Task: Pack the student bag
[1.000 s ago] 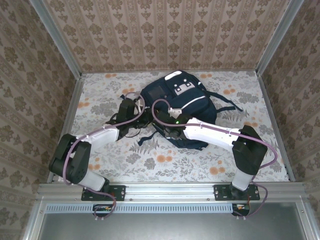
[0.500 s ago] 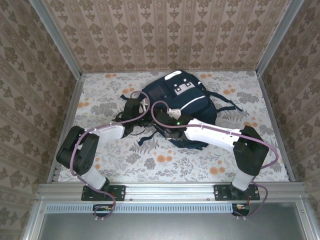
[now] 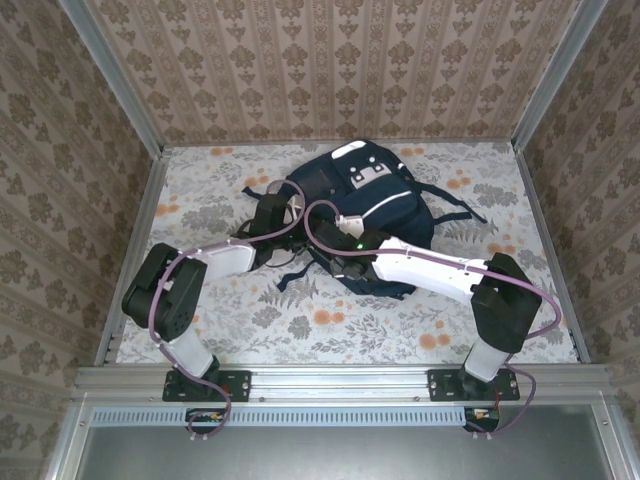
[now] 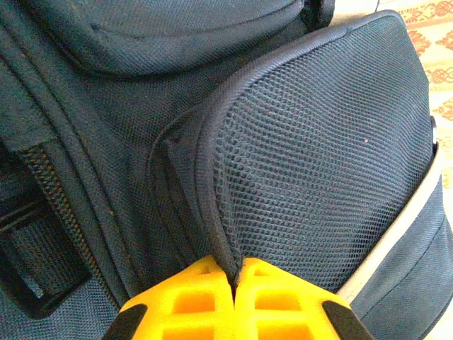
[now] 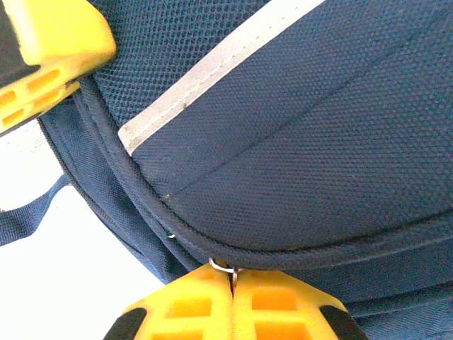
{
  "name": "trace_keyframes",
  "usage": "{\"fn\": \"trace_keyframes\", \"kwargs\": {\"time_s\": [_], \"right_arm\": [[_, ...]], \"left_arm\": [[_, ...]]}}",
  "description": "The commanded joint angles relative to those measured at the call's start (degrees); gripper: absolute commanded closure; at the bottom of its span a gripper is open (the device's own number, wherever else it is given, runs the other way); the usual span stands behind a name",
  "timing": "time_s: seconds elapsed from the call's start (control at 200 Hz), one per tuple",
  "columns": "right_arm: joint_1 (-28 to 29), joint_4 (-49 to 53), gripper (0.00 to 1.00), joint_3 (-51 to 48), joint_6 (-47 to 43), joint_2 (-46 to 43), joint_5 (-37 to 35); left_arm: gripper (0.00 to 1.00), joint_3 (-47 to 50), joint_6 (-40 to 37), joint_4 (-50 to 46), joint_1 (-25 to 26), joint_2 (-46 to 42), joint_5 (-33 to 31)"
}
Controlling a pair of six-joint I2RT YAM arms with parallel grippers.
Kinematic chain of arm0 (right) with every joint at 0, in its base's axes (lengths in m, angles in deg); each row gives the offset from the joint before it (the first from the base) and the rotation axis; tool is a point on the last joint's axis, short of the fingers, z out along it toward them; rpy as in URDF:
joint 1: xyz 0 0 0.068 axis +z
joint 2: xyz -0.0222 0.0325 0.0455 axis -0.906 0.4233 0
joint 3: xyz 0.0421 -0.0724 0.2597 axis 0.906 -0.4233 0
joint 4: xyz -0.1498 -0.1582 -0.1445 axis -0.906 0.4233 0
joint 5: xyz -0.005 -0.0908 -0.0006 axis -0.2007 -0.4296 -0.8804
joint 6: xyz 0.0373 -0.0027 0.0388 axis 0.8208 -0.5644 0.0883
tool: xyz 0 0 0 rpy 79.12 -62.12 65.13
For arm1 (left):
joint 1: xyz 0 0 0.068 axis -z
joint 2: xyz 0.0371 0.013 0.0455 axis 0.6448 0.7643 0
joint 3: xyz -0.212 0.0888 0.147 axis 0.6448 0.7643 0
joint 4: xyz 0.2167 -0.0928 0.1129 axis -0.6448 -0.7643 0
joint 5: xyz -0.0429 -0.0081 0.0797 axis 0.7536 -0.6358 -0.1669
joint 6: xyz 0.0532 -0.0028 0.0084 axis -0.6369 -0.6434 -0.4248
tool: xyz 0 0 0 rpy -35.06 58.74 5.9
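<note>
The student bag is a large navy backpack with white stripes and patches, lying mid-table. My left gripper is at the bag's left side. In the left wrist view its yellow jaws are shut on the piped edge of the bag's mesh side pocket. My right gripper rests at the bag's near-left edge. In the right wrist view it is shut on a small metal zipper ring under the bag's piped seam. The left gripper's yellow fingers show at the top left there.
A floral cloth covers the table, with papered walls on three sides. The bag's dark straps trail to the right and a loose strap lies toward the front. The arms' bases sit on the near rail.
My left arm has swung right, up to the bag's left side, and its jaws have shut on the mesh pocket's edge. The right arm has stayed put, pinched on the zipper ring.
</note>
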Motion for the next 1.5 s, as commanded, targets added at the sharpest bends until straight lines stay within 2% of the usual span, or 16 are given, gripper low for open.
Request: {"fn": "trace_keyframes", "kwargs": {"time_s": [0.0, 0.335, 0.35, 0.445, 0.535, 0.71, 0.755, 0.885, 0.94, 1.0, 1.145, 1.3, 1.395, 1.495], "right_arm": [[-1.4, 3.6, 1.0, -1.6, -1.3, -4.4, -6.1], [-9.2, 3.0, 1.0, -6.4, -8.3, -12.4, -7.3], [-9.6, 2.9, 1.0, -6.3, -8.6, -12.5, -7.2], [-10.9, 2.7, 1.0, -5.4, -10.1, -12.6, -6.3], [-10.9, 1.0, 1.0, -4.1, -12.2, -12.0, -2.1], [-8.0, -5.1, 1.0, -1.5, -13.6, -8.3, 12.8], [-7.0, -6.9, 1.0, -0.4, -13.4, -6.9, 16.3], [-5.1, -13.0, 1.0, 2.8, -11.3, -2.3, 24.4], [-4.6, -14.5, 1.0, 4.7, -10.8, -0.4, 26.4], [-4.2, -15.4, 1.0, 7.0, -10.7, 1.8, 27.7], [-4.0, -16.3, 1.0, 11.2, -10.5, 5.9, 30.2], [-4.0, -16.8, 1.0, 12.7, -10.3, 7.7, 31.8], [-3.9, -16.9, 1.0, 12.2, -10.1, 7.6, 32.0], [-3.9, -17.1, 1.0, 11.4, -9.9, 7.3, 32.0]], "left_arm": [[1.0, -1.5, -4.8, -5.0, -1.0, -0.5, -4.3], [1.0, -2.2, -12.3, -12.7, -4.9, -3.5, -6.1], [1.0, -2.2, -12.6, -13.0, -6.5, -3.5, -6.3], [1.0, -2.6, -14.3, -15.1, -8.2, -4.2, -6.9], [1.0, -2.6, -15.7, -16.8, -10.0, -5.2, -7.2], [1.0, -2.7, -18.3, -22.1, -14.2, -8.4, -9.6], [0.92, -2.6, -18.6, -24.2, -15.3, -9.8, -10.3], [0.55, -1.3, -18.5, -30.4, -17.9, -15.2, -12.5], [0.46, -0.8, -17.4, -34.0, -18.7, -17.6, -13.5], [0.42, -0.2, -15.5, -38.9, -19.7, -19.9, -14.4], [0.4, 6.0, -7.5, -36.9, -21.4, -25.4, -9.7], [0.42, 10.8, 0.0, -27.0, -21.2, -26.8, -2.9], [0.47, 10.3, -0.1, -23.6, -21.1, -25.7, -0.6], [0.51, 9.4, -0.7, -23.1, -20.9, -25.4, -1.4]]}}
